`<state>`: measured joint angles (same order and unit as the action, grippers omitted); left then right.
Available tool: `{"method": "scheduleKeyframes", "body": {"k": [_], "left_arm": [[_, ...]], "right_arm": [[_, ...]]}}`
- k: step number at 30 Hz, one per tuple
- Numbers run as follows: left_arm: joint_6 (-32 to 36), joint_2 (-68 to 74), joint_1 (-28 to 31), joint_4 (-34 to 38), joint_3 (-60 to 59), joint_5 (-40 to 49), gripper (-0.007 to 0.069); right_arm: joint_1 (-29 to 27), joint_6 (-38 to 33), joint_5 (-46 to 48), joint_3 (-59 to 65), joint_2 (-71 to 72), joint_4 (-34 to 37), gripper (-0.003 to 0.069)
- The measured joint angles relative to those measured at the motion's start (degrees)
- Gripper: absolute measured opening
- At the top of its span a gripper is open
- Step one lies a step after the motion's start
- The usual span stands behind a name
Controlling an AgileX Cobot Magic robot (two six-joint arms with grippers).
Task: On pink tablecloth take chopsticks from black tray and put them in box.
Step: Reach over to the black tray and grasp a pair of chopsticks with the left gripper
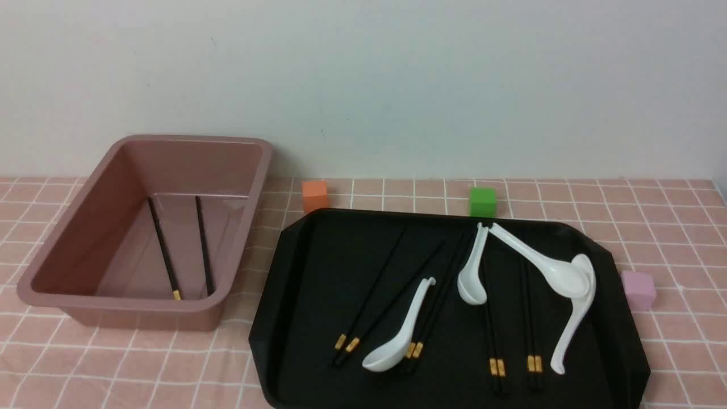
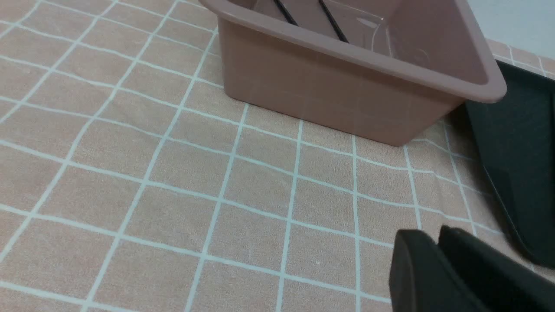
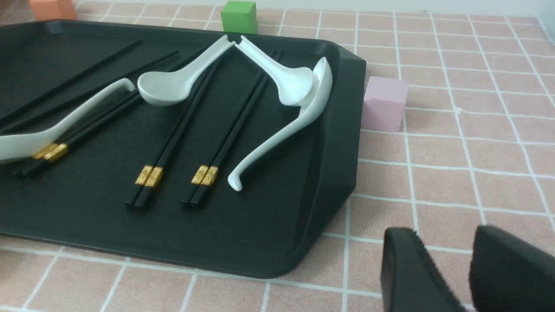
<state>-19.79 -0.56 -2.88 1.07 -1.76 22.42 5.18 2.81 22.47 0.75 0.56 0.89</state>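
Now between picks | left gripper: closed, empty; right gripper: parted | next: pinch black gold-banded chopsticks at near edge of flat black tray

The left gripper ends in two thick matte-black fingers with rounded tips (smooth, plastic-looking); the right gripper has the same blunt black fingers, shown only at their ends.

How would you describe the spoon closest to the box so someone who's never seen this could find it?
Find the black tray, to the right of the box. Of its four white spoons, this spoon lies farthest left, bowl toward the near edge. It alone touches no other spoon.
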Motion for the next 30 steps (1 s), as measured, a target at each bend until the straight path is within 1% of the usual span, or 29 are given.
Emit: {"method": "scheduleKeyframes", "body": {"k": [18, 22, 25, 26, 27, 28, 29, 30], "left_arm": [[0.0, 0.0, 0.0, -0.1, 0.0, 0.0, 0.0096], [-0.1, 0.0, 0.0, 0.3, 0.0, -1.4, 0.0102], [-4.3, 0.0, 0.0, 7.1, 0.0, -5.7, 0.0103], [-5.2, 0.0, 0.0, 8.5, 0.0, -6.3, 0.0103], [-9.6, 0.0, 0.0, 14.9, 0.0, -9.3, 0.0104], [-9.6, 0.0, 0.0, 15.6, 0.0, -9.3, 0.0104], [-12.5, 0.0, 0.0, 20.8, 0.0, -11.3, 0.0106], [-13.6, 0.0, 0.0, 23.2, 0.0, -12.7, 0.0109]], "right_arm": [[0.0, 0.0, 0.0, 0.0, 0.0, 0.0, 0.024], [0.0, 0.0, 0.0, 0.0, 0.0, 0.0, 0.024], [0.0, 0.0, 0.0, 0.0, 0.0, 0.0, 0.024], [0.0, 0.0, 0.0, 0.0, 0.0, 0.0, 0.024], [0.0, 0.0, 0.0, 0.0, 0.0, 0.0, 0.024], [0.0, 0.0, 0.0, 0.0, 0.0, 0.0, 0.024], [0.0, 0.0, 0.0, 0.0, 0.0, 0.0, 0.024], [0.0, 0.0, 0.0, 0.0, 0.0, 0.0, 0.024]]}}
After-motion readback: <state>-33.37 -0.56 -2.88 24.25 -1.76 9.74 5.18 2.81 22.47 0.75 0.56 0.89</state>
